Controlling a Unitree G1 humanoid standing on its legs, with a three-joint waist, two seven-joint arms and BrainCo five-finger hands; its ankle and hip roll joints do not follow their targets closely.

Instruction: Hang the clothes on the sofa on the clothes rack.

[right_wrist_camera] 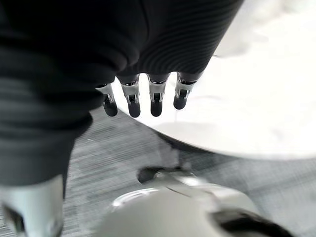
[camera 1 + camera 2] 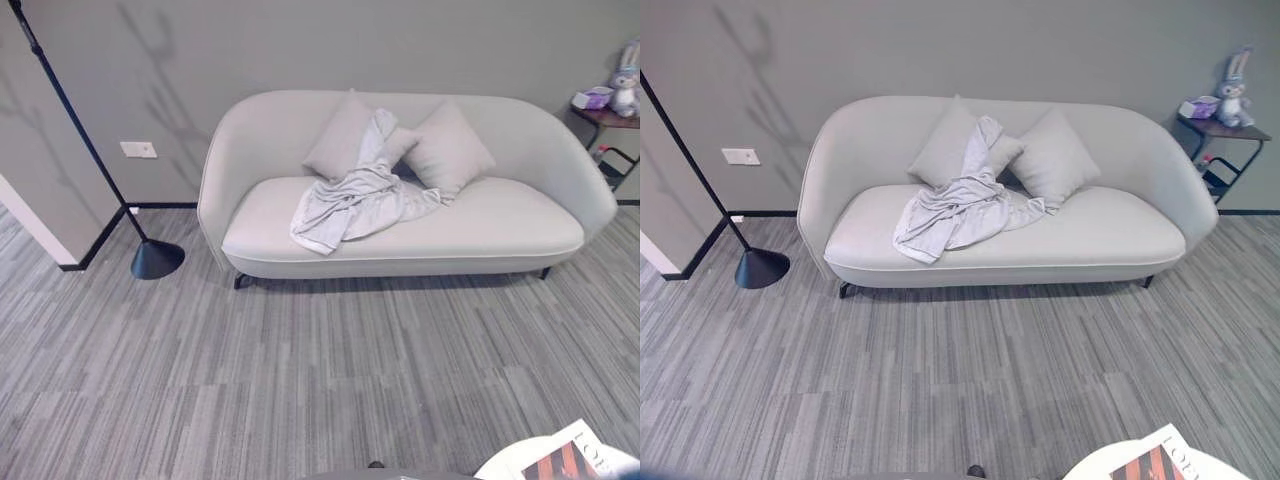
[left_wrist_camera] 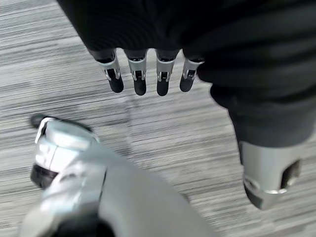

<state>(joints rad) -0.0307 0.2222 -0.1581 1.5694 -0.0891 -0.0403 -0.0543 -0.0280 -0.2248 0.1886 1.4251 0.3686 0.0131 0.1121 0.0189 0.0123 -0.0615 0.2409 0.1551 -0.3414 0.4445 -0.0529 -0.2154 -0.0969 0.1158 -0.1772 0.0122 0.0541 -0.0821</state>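
Left wrist view: nothing is held yet, and the first step is not begun.
The left hand (image 3: 148, 74) and the right hand (image 1: 143, 94) are seen hanging with loose, straight fingers, both empty. The clothes (image 2: 350, 200) are spread on the sofa (image 2: 520, 235), well apart from both hands. A black rack pole (image 2: 75, 120) is seen beside the sofa. The sofa should probably be walked to next, so the clothes can be picked up.
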